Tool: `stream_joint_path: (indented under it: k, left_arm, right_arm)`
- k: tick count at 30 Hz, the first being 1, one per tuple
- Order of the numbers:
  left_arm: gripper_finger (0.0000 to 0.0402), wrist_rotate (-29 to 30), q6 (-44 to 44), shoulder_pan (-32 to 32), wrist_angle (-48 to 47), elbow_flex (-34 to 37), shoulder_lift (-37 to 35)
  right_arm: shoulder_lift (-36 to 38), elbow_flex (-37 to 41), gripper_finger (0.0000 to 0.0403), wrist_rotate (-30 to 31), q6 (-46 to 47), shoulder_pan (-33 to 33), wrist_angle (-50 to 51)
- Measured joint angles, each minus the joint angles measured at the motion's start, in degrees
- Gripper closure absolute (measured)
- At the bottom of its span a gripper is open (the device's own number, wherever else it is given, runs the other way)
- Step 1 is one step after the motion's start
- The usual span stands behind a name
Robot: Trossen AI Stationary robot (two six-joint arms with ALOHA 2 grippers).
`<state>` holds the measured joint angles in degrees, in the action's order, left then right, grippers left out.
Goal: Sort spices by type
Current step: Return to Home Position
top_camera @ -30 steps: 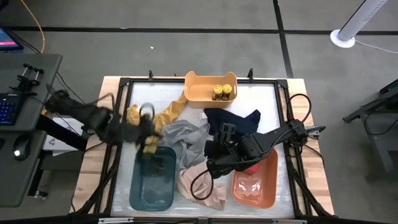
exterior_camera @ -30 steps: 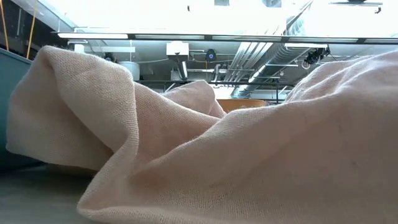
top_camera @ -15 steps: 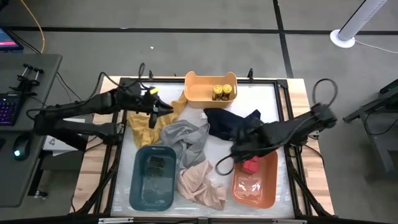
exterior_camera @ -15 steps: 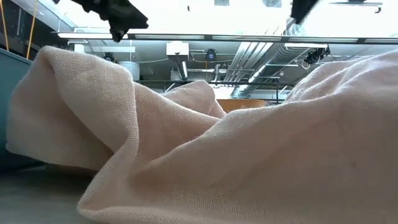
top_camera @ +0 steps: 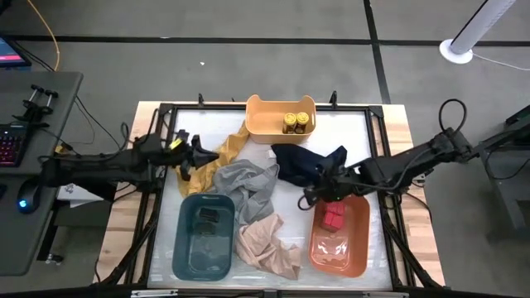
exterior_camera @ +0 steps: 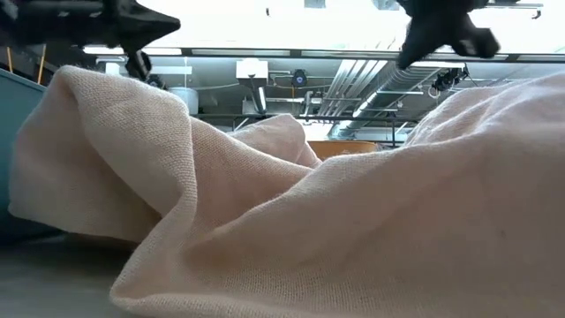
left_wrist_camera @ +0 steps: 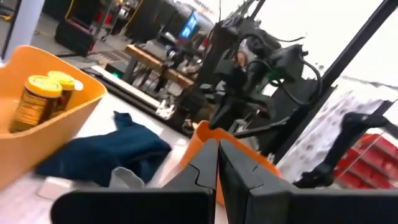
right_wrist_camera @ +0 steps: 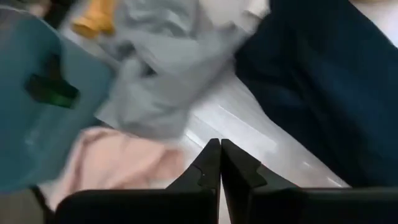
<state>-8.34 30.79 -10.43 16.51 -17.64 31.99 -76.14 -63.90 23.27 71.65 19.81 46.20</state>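
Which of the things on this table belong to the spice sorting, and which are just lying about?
Job: yellow-lidded jars in the yellow bin; dark tins in the blue bin; red tins in the orange bin; left gripper and right gripper, both shut, over the cloths.
Lying about: yellow cloth, grey cloth, navy cloth, beige cloth.

The left arm lies stretched almost level across the middle left of the high view, running from the left edge toward the centre. The left gripper at its tip points right, and in the left wrist view its fingers are pressed together. The right arm slants from the right edge down toward the centre. The right gripper points down and left, its two tips meeting with no gap. In the low view both arms show as dark shapes in the upper corners.
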Motion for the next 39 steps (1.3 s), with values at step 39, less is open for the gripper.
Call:
stream_joint_path:
  k: [39]
  left_arm:
    - [0.0401, 18.7, -2.9, 8.5, 0.9, 16.9, -15.6]
  right_arm:
    - [34.5, 29.1, 0.0403, -14.8, -29.4, -6.9, -16.6]
